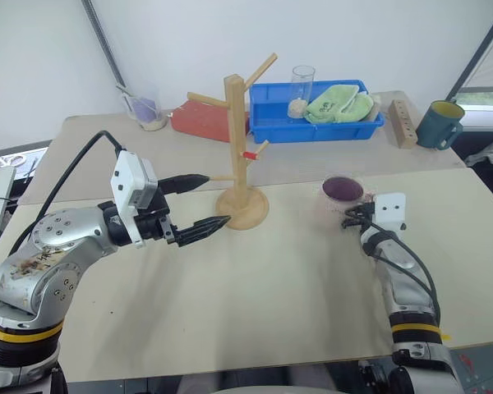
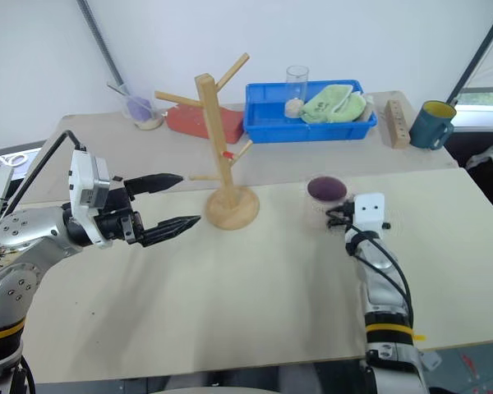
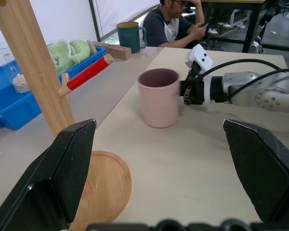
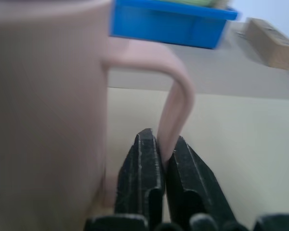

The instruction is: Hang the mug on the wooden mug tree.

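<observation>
The right gripper (image 4: 163, 149) has its jaws clenched on the handle of the mug (image 3: 158, 97), pinching the lower part of the pink loop between the two black fingers (image 4: 142, 163). The gripper lies level just above the table (image 1: 271, 287), reaching away from the robot, and the handle points back toward it, to the near right of the mug's body. The mug stands upright on the table, its long axis vertical and its dark purple mouth facing up, on the right half of the near table, to the right of the mug tree (image 1: 240, 148) and apart from it.

The left gripper (image 1: 204, 202) hangs in the air with its jaws spread wide and nothing between them. It points level toward the right, its fingertips just left of the mug tree's round base (image 1: 242, 209) and not touching it.

The mug tree stands upright near the middle of the table, a square post on a disc base with pegs slanting upward to both sides; one peg on its right side carries a small red band (image 1: 249, 154).

On the far table sit a blue tray (image 1: 312, 123) holding a green cloth (image 1: 338, 104) and a clear glass (image 1: 301, 90), a wooden block (image 1: 403, 123) with holes, and a dark teal mug (image 1: 438, 124) at the far right. A red item (image 1: 199, 121) and a clear cup (image 1: 148, 111) lie to the far left. In the left wrist view a seated person (image 3: 176, 24) appears beyond the table.
</observation>
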`<state>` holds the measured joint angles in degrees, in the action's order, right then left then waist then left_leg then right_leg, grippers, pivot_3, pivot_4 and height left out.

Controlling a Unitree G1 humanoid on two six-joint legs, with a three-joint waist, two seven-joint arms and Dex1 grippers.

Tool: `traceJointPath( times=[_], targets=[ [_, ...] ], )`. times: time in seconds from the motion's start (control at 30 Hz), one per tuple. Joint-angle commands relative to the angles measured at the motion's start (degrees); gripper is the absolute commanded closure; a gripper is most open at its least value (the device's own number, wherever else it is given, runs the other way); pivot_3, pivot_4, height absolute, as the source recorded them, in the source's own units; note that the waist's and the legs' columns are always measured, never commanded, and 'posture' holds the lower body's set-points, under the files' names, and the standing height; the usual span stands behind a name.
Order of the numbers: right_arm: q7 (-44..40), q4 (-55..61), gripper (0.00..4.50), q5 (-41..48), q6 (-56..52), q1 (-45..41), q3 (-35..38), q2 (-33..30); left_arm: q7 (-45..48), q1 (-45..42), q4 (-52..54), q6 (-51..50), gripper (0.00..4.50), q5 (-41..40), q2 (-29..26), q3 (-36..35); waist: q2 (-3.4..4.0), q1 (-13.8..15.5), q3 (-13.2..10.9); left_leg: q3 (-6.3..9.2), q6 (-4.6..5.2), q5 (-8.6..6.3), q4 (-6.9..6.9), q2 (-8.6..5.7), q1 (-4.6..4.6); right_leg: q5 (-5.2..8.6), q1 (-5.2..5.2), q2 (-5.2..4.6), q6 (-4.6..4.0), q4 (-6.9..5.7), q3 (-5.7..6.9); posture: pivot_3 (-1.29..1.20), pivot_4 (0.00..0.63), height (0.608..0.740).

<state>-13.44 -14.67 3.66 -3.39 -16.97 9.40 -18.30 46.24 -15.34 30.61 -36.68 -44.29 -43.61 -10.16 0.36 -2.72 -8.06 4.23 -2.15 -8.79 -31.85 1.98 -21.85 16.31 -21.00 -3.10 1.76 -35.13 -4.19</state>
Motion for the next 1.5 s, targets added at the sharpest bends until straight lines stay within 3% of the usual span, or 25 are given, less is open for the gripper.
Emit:
traceJointPath(
  times=[0.03,0.23,0.5,0.77,1.5],
  targets=[
    [-9.40,3.70,4.48,3.80,1.93,-3.43,-0.29,-4.77,0.12,-0.02,1.26,-0.16,0.00,-1.25,-1.31,-2.58,0.00,0.01,-0.01,0.00,0.00,0.00,-0.01,0.00,-0.01,0.00,-0.01,0.00,0.00,0.00,0.00,0.00,0.150,0.740],
    [-31.21,10.48,4.48,10.91,-5.56,-13.24,-5.76,-15.07,-1.30,1.25,1.10,-1.46,0.00,-3.75,-1.75,-6.66,0.02,-0.62,-0.02,-0.02,0.01,0.01,0.00,0.02,-0.05,-0.01,0.06,0.04,0.01,-0.10,-0.04,0.00,0.150,0.740],
    [-42.53,17.93,4.48,14.53,-16.96,-23.65,-13.49,-17.69,-4.39,2.26,1.84,-4.77,0.00,-9.97,-3.06,-12.67,-0.04,-0.55,-0.05,0.13,0.00,0.00,0.00,0.52,0.09,0.02,0.02,0.57,-0.04,-0.02,-0.01,0.00,0.150,0.740],
    [-42.19,18.07,4.48,9.58,-19.49,-29.51,-19.77,-16.02,-8.26,4.25,4.74,-6.40,0.00,-14.69,-3.13,-15.72,0.04,0.06,0.00,0.04,-0.02,-0.01,0.01,0.54,0.04,0.02,-0.14,0.56,-0.06,0.00,-0.05,0.00,0.150,0.740],
    [-37.61,17.73,4.48,2.85,-24.51,-34.14,-23.81,-11.17,-10.68,5.73,5.77,-5.11,0.00,-15.72,-3.54,-15.11,0.19,0.02,0.09,0.03,-0.24,-0.15,0.04,0.58,0.06,-0.03,-0.24,0.59,-0.17,-0.04,-0.03,0.00,0.150,0.740]
  ],
)
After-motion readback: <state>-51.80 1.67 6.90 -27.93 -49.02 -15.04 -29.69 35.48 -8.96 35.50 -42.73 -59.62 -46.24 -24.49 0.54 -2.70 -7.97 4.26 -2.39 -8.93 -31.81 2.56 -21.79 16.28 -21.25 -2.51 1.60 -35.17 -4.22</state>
